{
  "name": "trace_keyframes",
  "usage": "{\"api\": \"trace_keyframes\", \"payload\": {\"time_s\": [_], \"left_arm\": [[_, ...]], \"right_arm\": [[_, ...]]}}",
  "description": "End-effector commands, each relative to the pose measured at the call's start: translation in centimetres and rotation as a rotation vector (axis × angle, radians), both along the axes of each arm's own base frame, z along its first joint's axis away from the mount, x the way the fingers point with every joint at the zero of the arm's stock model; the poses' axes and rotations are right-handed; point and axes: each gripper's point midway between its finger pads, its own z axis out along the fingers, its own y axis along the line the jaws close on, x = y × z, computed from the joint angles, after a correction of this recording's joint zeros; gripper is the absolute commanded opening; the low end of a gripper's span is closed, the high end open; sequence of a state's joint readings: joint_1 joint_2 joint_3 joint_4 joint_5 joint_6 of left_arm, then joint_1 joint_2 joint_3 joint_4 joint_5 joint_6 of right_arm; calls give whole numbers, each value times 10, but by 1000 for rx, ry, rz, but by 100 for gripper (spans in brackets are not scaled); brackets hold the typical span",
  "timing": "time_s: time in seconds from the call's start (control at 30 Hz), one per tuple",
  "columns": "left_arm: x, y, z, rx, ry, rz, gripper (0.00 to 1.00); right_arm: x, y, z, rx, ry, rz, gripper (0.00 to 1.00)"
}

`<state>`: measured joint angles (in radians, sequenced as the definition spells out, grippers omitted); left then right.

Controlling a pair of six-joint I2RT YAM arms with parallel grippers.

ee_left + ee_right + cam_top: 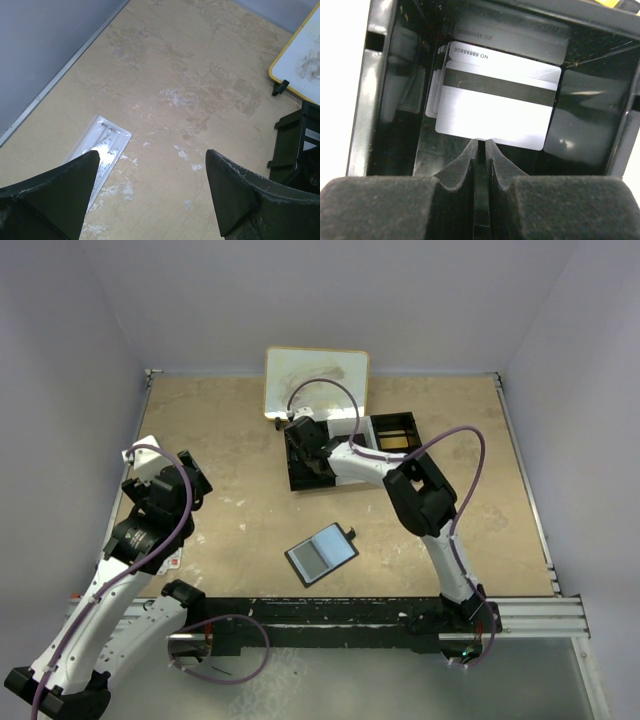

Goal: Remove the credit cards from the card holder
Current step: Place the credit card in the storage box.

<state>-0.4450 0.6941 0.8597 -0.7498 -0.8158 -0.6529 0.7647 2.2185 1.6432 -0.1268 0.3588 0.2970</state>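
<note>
The card holder [322, 553] lies spread open on the tabletop [240, 430] at the lower centre of the top view, shiny inside up. Its long axis runs on a slant from lower left to upper right, and its snap tab [351, 532] points to the upper right. Whether cards remain in its pockets cannot be told from here. The right hand [303, 440] is well above it in the frame, reaching into the left compartment of the black tray [415, 430], so the holder lies down-frame from that hand, back toward the arm bases. In the right wrist view, the right hand [485, 142] has its fingers drawn almost together with only a thin slit between them and nothing visible in it. The tips sit at the near edge of a silver card [495, 105], which lies flat, magnetic stripe up, on other cards in the tray. The right arm is stretched forward and bent at the elbow toward the upper left. The left hand [192, 480] hangs at the left of the frame, jaws spread wide and empty over bare tabletop, and is farther from the holder than the right hand. A return to the holder would probably fall to the right arm, drawing back and down-frame.
</note>
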Motion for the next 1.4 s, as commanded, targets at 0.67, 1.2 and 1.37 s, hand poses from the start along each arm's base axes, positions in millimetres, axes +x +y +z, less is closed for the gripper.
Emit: {"api": "trace_keyframes", "payload": {"time_s": [0.67,1.2,1.37], "left_arm": [[1,3,3,2,-14,19,84],[0,5,4,2,-19,28,84],[-1,6,4,1,-20,34,84]], "right_arm": [[18,1,-6,-92,-43,-42,16],[11,7,123,119,-208,2,31],[-15,-12,150,152,-256,-33,39]]}}
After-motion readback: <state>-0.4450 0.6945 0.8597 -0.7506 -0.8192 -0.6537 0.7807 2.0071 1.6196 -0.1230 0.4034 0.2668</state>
